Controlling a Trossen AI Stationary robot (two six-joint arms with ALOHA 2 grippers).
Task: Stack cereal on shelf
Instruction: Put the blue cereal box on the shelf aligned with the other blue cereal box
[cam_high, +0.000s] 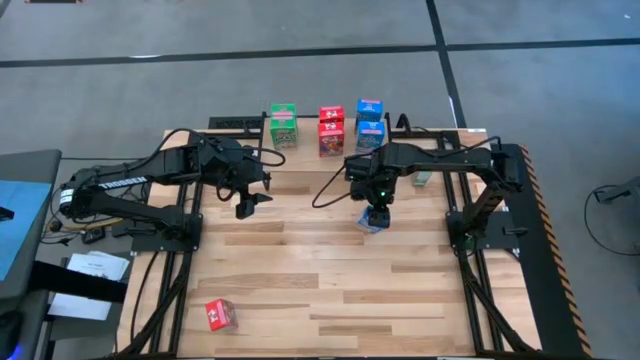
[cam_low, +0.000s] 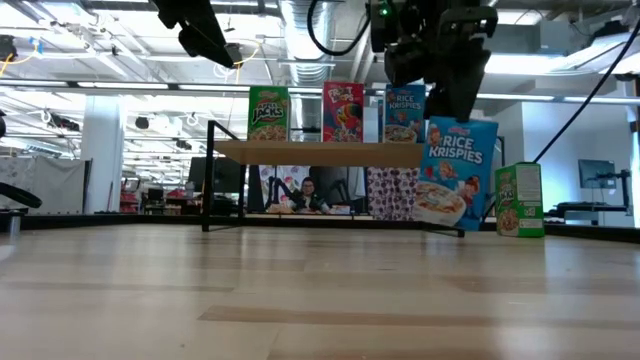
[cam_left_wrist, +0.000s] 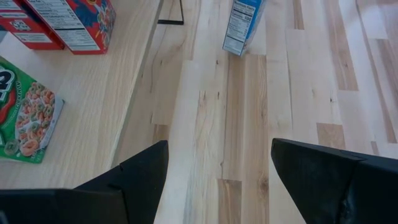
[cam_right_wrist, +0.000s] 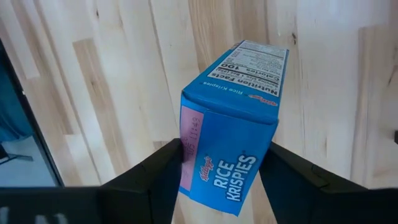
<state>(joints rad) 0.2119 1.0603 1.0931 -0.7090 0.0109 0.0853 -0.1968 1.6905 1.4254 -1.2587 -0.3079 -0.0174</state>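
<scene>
Blue Rice Krispies box (cam_right_wrist: 231, 124) sits between the fingers of the right gripper (cam_high: 376, 212), clamped on its two side faces, tilted, its lower edge just clear of the counter (cam_high: 300, 270) in the low view, where it hangs in front of the shelf (cam_low: 320, 153). Right arm is folded in from the counter's right side, forearm running toward the middle, wrist bent so the gripper points down. Shelf stands at the counter's far edge; on its top stand a green box (cam_high: 283, 113), a red box (cam_high: 332, 116) and a blue box (cam_high: 369, 109), with more boxes behind them. Another green box (cam_low: 519, 200) stands on the counter off the shelf's right end in the low view. One red box (cam_high: 220, 315) lies alone near the counter's near left corner, well apart from the rest. Left arm reaches in from the left side, elbow raised; left gripper (cam_high: 247, 203) hangs above the counter near the shelf's left end, fingers spread wide with nothing between them.
</scene>
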